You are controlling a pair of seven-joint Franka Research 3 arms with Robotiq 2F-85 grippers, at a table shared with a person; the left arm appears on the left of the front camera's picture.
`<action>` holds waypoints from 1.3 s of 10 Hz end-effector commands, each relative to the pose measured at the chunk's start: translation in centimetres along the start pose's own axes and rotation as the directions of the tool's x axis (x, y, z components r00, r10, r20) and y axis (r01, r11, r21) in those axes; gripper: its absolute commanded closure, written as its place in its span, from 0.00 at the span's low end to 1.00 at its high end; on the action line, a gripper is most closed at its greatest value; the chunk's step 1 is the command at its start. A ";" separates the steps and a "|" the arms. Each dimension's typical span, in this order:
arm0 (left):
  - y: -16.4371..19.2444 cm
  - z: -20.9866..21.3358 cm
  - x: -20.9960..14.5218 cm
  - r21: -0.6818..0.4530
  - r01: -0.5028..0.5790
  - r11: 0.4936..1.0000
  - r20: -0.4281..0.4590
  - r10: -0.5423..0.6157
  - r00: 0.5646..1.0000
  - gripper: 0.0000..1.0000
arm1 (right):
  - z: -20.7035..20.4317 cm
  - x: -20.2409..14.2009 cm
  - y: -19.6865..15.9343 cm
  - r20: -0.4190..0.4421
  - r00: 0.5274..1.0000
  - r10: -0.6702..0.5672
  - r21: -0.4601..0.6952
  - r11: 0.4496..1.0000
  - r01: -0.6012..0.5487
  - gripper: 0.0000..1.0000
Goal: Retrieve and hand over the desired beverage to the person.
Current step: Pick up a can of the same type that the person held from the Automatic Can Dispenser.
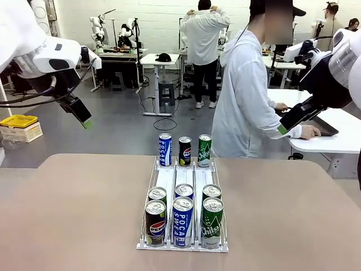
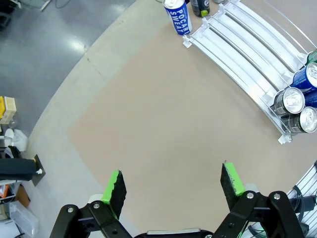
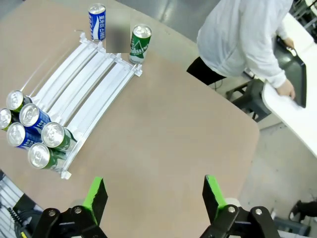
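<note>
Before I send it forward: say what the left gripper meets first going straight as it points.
Most likely the bare table, well clear of the can rack: the left gripper, open, points down at it. Depth is hard to judge.

Logged person [image 1: 248, 96] at far side of table [image 1: 73, 214]: white hooded jacket, standing, turned side-on toward picture right, both hands holding black tray at neighbouring white table [image 1: 344, 144]. Counted nine beverage cans, all upright. Found three standing on table just past far end of white rack [image 1: 169, 179], in a row: far Pocari Sweat can [image 1: 164, 149], blue; far Pepsi can [image 1: 185, 151], black; far Chilsung can [image 1: 205, 150], green. Found six more packed at rack's near end, two per lane. Front row: near Pepsi can [image 1: 155, 222], near Pocari Sweat can [image 1: 183, 221], near Chilsung can [image 1: 212, 222]. Second row close behind: left rear can [image 1: 157, 195], middle rear can [image 1: 184, 191], right rear can [image 1: 211, 192]; labels hidden.
</note>
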State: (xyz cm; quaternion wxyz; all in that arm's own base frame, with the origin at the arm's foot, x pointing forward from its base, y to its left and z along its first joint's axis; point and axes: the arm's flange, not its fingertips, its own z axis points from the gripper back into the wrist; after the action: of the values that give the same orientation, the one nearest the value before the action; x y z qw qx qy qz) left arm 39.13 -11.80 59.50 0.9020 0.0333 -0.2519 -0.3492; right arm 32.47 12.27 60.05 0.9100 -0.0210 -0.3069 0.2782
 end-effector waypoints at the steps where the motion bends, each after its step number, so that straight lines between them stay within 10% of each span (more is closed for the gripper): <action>1: -0.2 -0.5 0.2 -0.013 0.002 1.000 -0.005 -0.002 1.000 0.00 | 0.0 -0.1 -0.3 0.002 1.000 0.004 0.006 1.000 -0.004 0.00; 4: -0.1 -0.1 0.0 -0.002 -0.001 1.000 -0.002 0.001 1.000 0.00 | 0.0 0.0 -0.1 0.001 1.000 -0.001 0.001 1.000 0.001 0.00; 7: 6.3 3.1 -6.3 -0.338 0.088 0.937 0.266 0.005 0.964 0.00 | 2.4 -5.4 -5.4 0.177 0.984 0.009 0.250 0.967 -0.054 0.00; 13: 17.3 5.4 -14.6 -0.577 -0.026 0.816 0.258 0.213 0.942 0.00 | 6.0 -13.1 -19.1 0.305 0.901 -0.309 0.563 0.822 0.092 0.00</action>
State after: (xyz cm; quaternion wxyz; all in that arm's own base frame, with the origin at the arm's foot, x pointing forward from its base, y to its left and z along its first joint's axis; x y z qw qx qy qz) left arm 36.07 10.78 61.24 0.8359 -0.3011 -0.2888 -0.3566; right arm 28.96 -10.75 61.21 0.8163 0.3139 -0.3999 0.2743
